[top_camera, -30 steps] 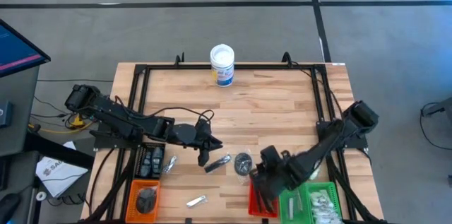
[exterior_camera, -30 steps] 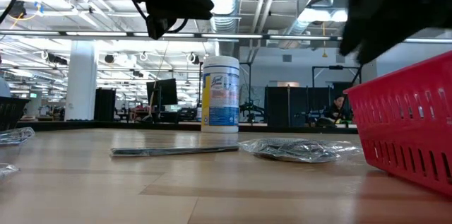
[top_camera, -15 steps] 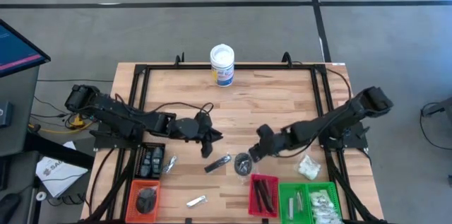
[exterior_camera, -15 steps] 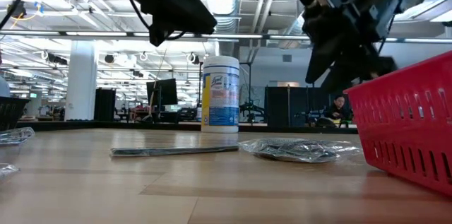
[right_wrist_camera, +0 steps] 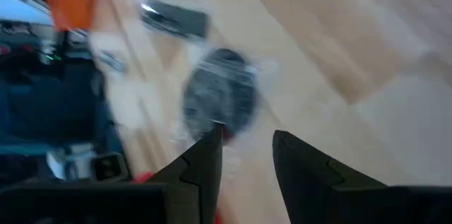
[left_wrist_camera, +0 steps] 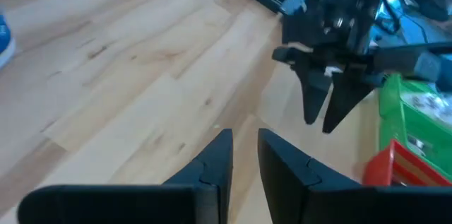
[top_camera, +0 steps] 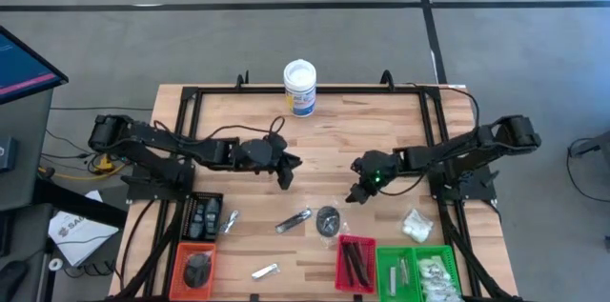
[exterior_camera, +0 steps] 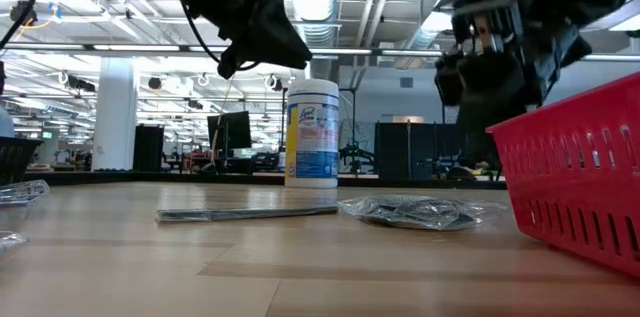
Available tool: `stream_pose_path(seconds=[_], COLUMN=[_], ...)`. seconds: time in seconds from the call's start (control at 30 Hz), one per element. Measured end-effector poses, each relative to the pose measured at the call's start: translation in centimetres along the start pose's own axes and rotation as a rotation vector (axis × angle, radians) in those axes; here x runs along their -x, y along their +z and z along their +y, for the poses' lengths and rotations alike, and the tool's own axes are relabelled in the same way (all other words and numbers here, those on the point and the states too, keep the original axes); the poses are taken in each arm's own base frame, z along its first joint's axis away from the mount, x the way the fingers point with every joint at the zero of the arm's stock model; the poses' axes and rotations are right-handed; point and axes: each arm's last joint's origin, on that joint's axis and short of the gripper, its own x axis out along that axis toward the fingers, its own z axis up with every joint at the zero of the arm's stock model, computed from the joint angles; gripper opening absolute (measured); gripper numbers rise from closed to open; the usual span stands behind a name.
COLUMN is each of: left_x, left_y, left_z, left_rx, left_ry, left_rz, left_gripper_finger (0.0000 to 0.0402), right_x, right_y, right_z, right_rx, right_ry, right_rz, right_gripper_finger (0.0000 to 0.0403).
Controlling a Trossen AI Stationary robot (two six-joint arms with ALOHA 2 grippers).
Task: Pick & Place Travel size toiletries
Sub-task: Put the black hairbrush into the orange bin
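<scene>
You have the counter (top_camera: 324, 140) sorted along its near edge: an orange tray (top_camera: 193, 262), a red tray (top_camera: 355, 264) and a green tray (top_camera: 419, 271), each seemingly for one kind of toiletry. Still loose beside the red tray lie a bagged dark disc (top_camera: 328, 219) and a black stick (top_camera: 293, 221). Both arms reach in over them, raised: your left pincer (top_camera: 284, 177) nearly closed and empty, your right pincer (top_camera: 356, 193) part open, empty, pointing down toward the disc.
</scene>
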Motion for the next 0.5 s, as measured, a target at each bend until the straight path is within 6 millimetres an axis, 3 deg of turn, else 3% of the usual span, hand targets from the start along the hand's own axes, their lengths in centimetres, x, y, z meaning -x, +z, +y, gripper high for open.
stream_pose_path(seconds=[0.17,0.5], left_x=[-0.3,-0.4], left_y=[0.6,0.9], left_z=[1.0,1.5], left_rx=[0.043,0.078], left_ry=[0.032,0.057], left_rz=[-0.016,-0.031], left_gripper_finger=[0.0063,0.0063], right_x=[-1.0,-3.0], right_y=[0.3,1.4], right_z=[-2.1,-3.7], right_rx=[0.023,-0.007], right_ry=[-0.044,0.001], right_rz=[0.051,0.078], right_gripper_finger=[0.0118,0.0118])
